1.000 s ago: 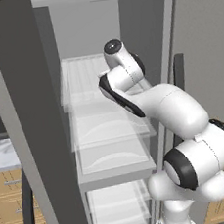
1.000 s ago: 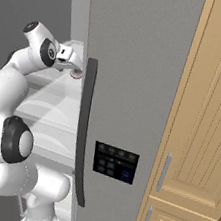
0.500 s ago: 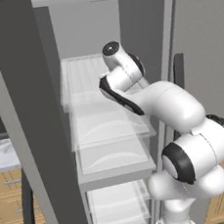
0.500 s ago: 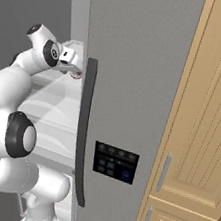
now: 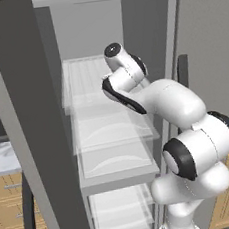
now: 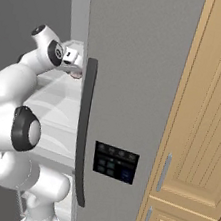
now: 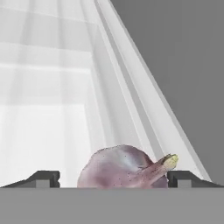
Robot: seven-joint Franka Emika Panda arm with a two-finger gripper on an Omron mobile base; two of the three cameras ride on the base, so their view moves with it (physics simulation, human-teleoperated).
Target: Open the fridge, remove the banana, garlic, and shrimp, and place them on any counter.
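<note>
The grey fridge [image 5: 27, 121] stands with its left door swung open, and my arm reaches onto an upper white shelf [image 5: 90, 84]. In the hand view the garlic [image 7: 118, 166], a pinkish-white bulb with a short stem, lies on that shelf between the two dark fingertips [image 7: 46, 178] of my gripper [image 7: 113, 179]. The jaws are open, with a gap only on the left side of the bulb. From the right base view the gripper [image 6: 72, 69] is at the edge of the shut right door, with the garlic [image 6: 76, 75] just below it. Banana and shrimp are out of view.
The shut right fridge door [image 6: 140, 61] carries a long dark handle [image 6: 83, 128] and a black control panel [image 6: 115, 162]. Light wood cabinets [image 6: 203, 147] stand to its right. Lower white shelves [image 5: 114, 157] sit below my arm. The fridge's inner wall runs close beside the garlic.
My hand has edged a little further in toward the garlic and the upper arm has shifted slightly. The fridge and shelves stay as they were.
</note>
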